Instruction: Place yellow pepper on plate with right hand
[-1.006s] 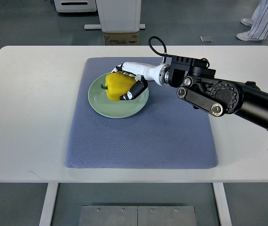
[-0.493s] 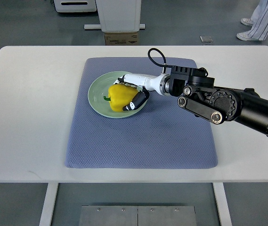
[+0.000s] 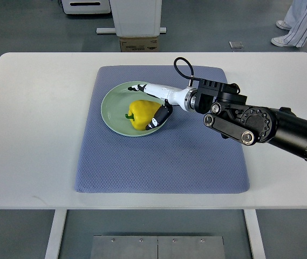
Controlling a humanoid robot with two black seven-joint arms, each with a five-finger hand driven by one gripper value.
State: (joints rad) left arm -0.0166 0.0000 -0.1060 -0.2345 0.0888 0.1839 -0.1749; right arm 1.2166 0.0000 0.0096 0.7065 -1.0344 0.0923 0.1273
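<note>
Yellow pepper (image 3: 142, 114) now lowered onto green plate (image 3: 113, 105); right hand (image 3: 154, 106) fingers opening off it, placement basically done.

The yellow pepper (image 3: 141, 114) sits on the pale green plate (image 3: 114, 105), which lies on a blue mat (image 3: 158, 156) on the white worktop (image 3: 29, 135). The right hand (image 3: 156, 105) reaches in, its fingers (image 3: 158, 117) loosely around the pepper's right side.
</note>
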